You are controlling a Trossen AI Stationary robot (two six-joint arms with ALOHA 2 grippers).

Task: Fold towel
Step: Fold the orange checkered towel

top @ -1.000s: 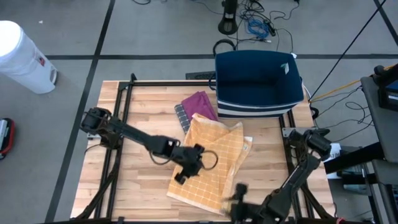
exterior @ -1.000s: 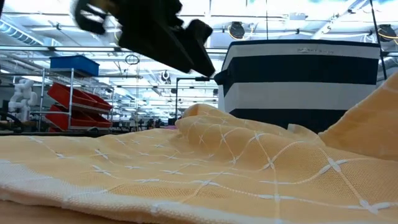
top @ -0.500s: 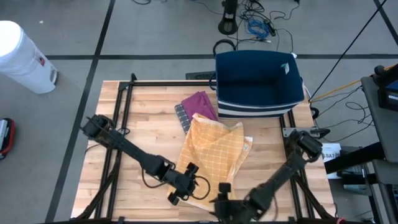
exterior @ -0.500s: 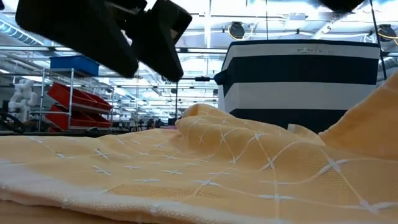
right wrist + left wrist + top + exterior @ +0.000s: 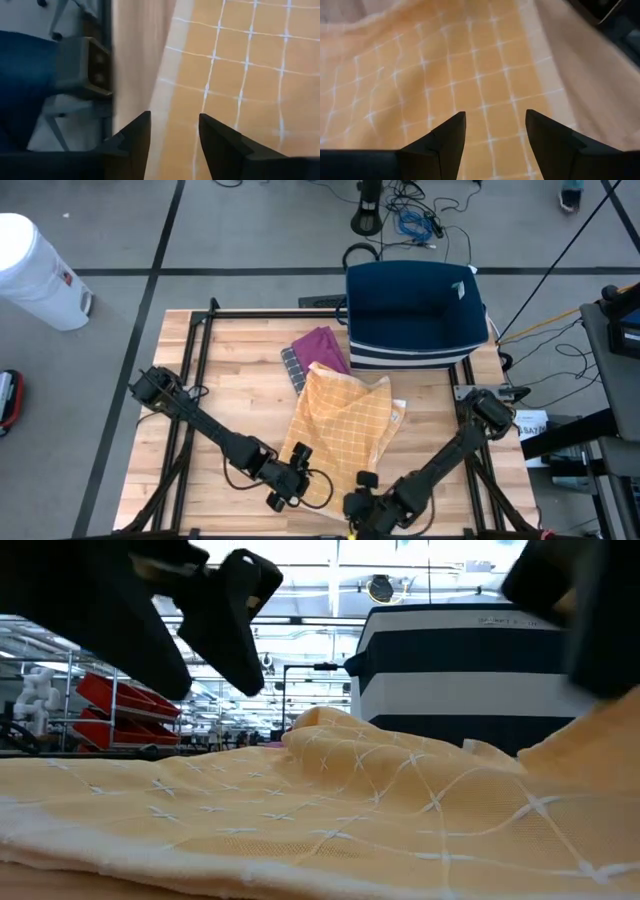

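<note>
My left hand [image 5: 288, 480] is about half open over the towel's [image 5: 340, 435] lower-left corner, holding nothing. My right hand [image 5: 358, 498] is partly open at the lower-right corner, low in the frame, also empty. Since the earlier frame both hands have dropped toward the bottom edge and the right has narrowed slightly. The towel lies lower centre on the counter [image 5: 235, 380], long axis running lower left to upper right, far end bunched near the striped bin [image 5: 415, 315].
</note>
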